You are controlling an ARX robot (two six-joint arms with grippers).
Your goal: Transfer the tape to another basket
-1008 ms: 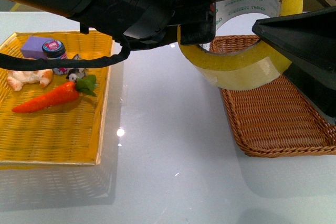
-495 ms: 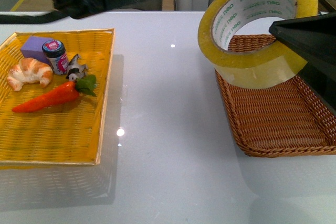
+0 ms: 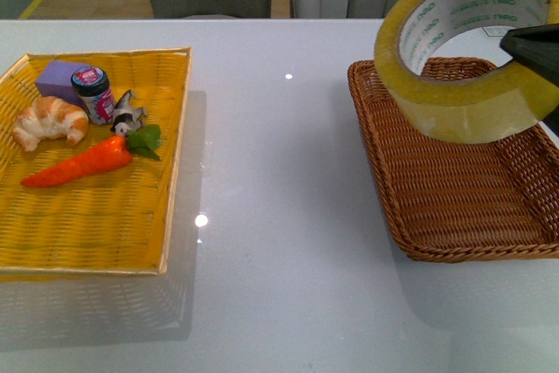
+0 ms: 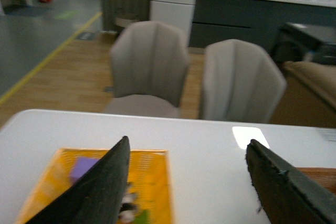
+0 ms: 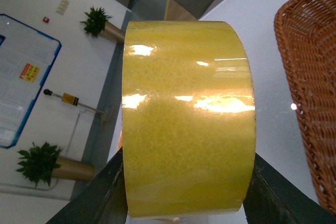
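Observation:
The tape [image 3: 463, 102], a wide yellowish roll with a white core printed in green, hangs in the air above the far part of the dark brown wicker basket [image 3: 437, 207]. My right gripper [image 3: 533, 45] is shut on the tape; only one black finger shows at the right edge of the front view. In the right wrist view the tape [image 5: 186, 124] fills the middle between my two black fingers [image 5: 102, 192], with the basket's rim [image 5: 304, 77] beside it. My left gripper [image 4: 186, 182] is open and empty, high above the white table; it is out of the front view.
A flat yellow woven tray [image 3: 96, 224] at the left holds a carrot [image 3: 83, 162], a croissant [image 3: 48, 121], a small jar [image 3: 92, 92], a purple block [image 3: 59, 76] and a small grey piece. Two grey chairs [image 4: 152, 66] stand beyond the table's far edge.
My right gripper has carried the tape to the right, over the brown basket. My left arm, which filled the top of the front view a second ago, has moved out of that view.

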